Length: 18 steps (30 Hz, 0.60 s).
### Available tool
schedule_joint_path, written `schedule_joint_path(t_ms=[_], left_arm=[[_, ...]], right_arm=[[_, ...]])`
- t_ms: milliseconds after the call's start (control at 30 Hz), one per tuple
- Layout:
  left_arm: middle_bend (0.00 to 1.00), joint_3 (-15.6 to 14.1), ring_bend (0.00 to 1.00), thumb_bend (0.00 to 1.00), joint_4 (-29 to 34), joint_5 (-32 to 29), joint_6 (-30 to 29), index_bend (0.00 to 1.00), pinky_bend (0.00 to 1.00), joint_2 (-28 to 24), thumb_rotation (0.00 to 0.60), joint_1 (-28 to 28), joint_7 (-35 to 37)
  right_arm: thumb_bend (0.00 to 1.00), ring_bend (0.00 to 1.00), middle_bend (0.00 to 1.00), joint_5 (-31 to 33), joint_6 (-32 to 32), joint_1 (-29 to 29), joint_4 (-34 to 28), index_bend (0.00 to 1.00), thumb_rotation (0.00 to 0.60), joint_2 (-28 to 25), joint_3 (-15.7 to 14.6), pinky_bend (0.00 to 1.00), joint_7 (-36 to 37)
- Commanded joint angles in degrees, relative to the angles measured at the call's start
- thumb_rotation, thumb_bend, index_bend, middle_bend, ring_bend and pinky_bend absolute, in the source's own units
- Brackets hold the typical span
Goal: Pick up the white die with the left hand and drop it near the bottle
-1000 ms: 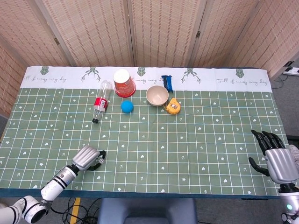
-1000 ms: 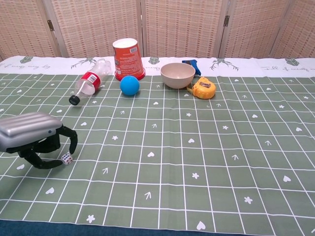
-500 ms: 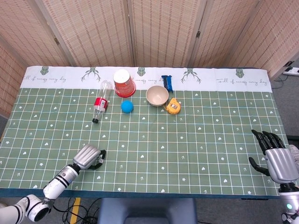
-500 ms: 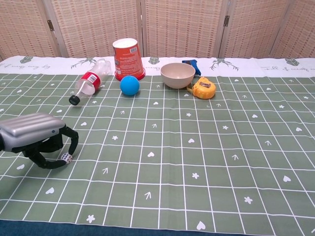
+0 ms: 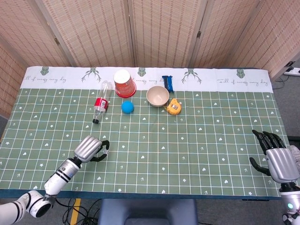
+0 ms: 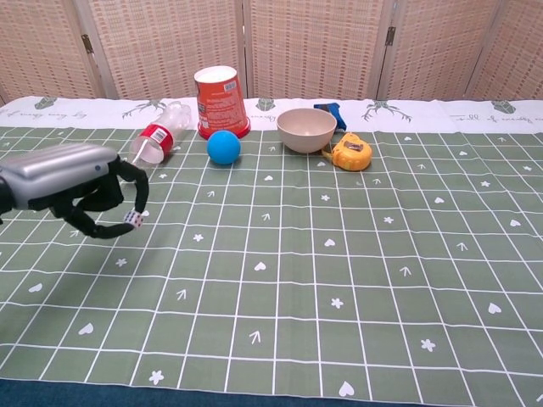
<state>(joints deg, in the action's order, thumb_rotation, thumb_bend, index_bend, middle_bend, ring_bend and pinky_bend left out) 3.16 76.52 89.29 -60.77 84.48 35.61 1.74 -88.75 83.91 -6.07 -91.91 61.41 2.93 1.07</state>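
My left hand (image 6: 76, 182) (image 5: 89, 149) hangs above the table at the front left and pinches the white die (image 6: 133, 220) between its curled fingertips. In the head view the die (image 5: 106, 152) shows only as a small white speck at the fingertips. The clear bottle with a red label (image 5: 101, 104) (image 6: 157, 139) lies on its side further back, cap toward me, apart from the hand. My right hand (image 5: 276, 158) hangs above the table's front right edge, fingers spread, holding nothing.
Right of the bottle stands an upturned red cup (image 5: 124, 82). A blue ball (image 5: 127, 107), a beige bowl (image 5: 157, 96), a yellow tape measure (image 5: 174, 108) and a blue packet (image 5: 168, 83) sit along the back middle.
My left hand has lifted off the cloth with the die pinched in it and moved up and toward the bottle. The right hand has not moved.
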Motion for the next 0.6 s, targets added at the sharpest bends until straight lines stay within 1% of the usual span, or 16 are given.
schedule_joint_path(t_ms=[33,67,100,133,167,200,233,267,333,433,500,600], left_arm=[[0.97,4.67,0.83,0.36,0.84,-0.34,-6.97,0.55,0.91,0.53,0.6,-0.13,3.38],[0.97,5.58,0.83,0.36,0.81,-0.17,-8.62,0.5,0.91,0.63,0.6,-0.18,4.07],[0.96,6.67,0.82,0.35,0.82,0.05,-10.64,0.4,0.91,0.7,0.6,-0.25,5.02],[0.95,7.44,0.82,0.33,0.9,0.09,-12.08,0.34,0.91,0.76,0.6,-0.37,5.71],[0.93,8.34,0.81,0.28,0.94,0.31,-14.07,0.24,0.91,0.9,0.6,-0.55,6.7],[0.9,8.92,0.79,0.23,0.9,0.52,-15.68,0.17,0.91,1.08,0.6,-0.77,7.56],[0.88,9.37,0.77,0.2,0.75,0.7,-17.1,0.14,0.91,1.28,0.6,-0.99,8.32],[0.83,9.68,0.74,0.18,0.53,0.89,-18.32,0.11,0.9,1.44,0.6,-1.22,9.05],[0.73,9.95,0.67,0.15,-0.37,1.19,-20.31,0.1,0.9,1.8,0.6,-1.67,9.79],[0.59,9.48,0.59,0.15,-1.14,1.19,-21.0,0.09,0.89,1.67,0.6,-2.18,10.16],[0.52,9.09,0.55,0.15,-1.4,0.7,-21.07,0.09,0.87,1.38,0.6,-2.73,9.98],[0.45,8.53,0.49,0.15,-0.88,-0.56,-20.71,0.1,0.81,0.3,0.6,-3.82,9.18]], right_arm=[[0.24,0.14,0.19,0.05,-0.07,-0.02,-0.05,0.1,0.6,-0.14,-0.02,0.16,-0.07],[0.24,0.14,0.19,0.04,-0.03,-0.01,-0.08,0.1,0.6,-0.18,-0.01,0.16,-0.07],[0.24,0.14,0.19,0.04,0.05,0.02,-0.11,0.1,0.6,-0.21,0.0,0.16,-0.04],[0.24,0.14,0.19,0.06,0.12,0.05,-0.11,0.1,0.6,-0.21,0.01,0.16,-0.02],[0.24,0.14,0.19,0.09,0.17,0.11,-0.08,0.1,0.6,-0.19,0.0,0.16,0.0],[0.24,0.14,0.19,0.17,0.15,0.14,-0.05,0.1,0.6,-0.18,-0.02,0.16,0.02],[0.24,0.14,0.19,0.29,0.08,0.17,-0.02,0.1,0.6,-0.16,-0.04,0.16,0.04],[0.24,0.14,0.19,0.4,0.0,0.19,0.0,0.1,0.6,-0.16,-0.07,0.16,0.05],[0.24,0.14,0.19,0.53,-0.19,0.17,0.04,0.1,0.6,-0.18,-0.1,0.16,0.06],[0.24,0.14,0.19,0.42,-0.19,0.09,0.02,0.1,0.6,-0.24,-0.07,0.16,0.07],[0.24,0.14,0.19,0.26,-0.16,0.01,-0.05,0.1,0.6,-0.32,-0.04,0.16,-0.03],[0.24,0.14,0.19,0.07,-0.16,-0.09,-0.22,0.1,0.6,-0.48,-0.03,0.16,-0.08]])
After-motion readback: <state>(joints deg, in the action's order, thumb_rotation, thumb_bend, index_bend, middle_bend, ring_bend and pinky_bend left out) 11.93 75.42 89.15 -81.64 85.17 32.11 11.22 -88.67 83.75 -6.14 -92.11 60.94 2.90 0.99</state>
